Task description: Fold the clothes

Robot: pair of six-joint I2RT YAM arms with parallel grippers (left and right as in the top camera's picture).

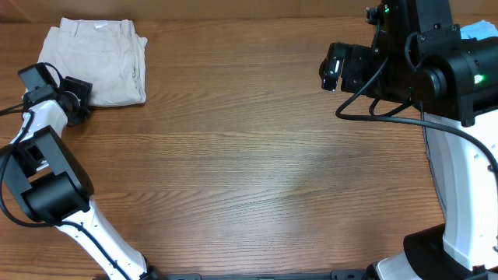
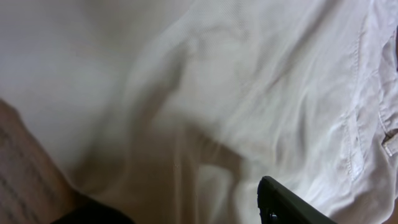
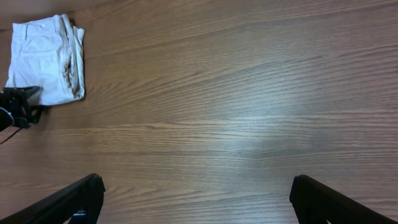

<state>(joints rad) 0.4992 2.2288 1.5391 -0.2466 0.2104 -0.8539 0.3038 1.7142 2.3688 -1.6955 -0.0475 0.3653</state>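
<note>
Both spread open, left pincer at folded clothes corner, right pincer aloft, fingers mostly cropped.

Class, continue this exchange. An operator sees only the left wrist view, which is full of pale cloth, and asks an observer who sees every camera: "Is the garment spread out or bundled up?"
Observer: Bundled. The overhead view shows the clothes as a compact folded rectangle at the far left corner of the table.
Operator: Where on it is my left tool?
Observer: The left tool sits at the rectangle's near left corner.
Operator: And the right arm?
Observer: The right tool is open and empty, over bare wood far from the clothes.
</note>
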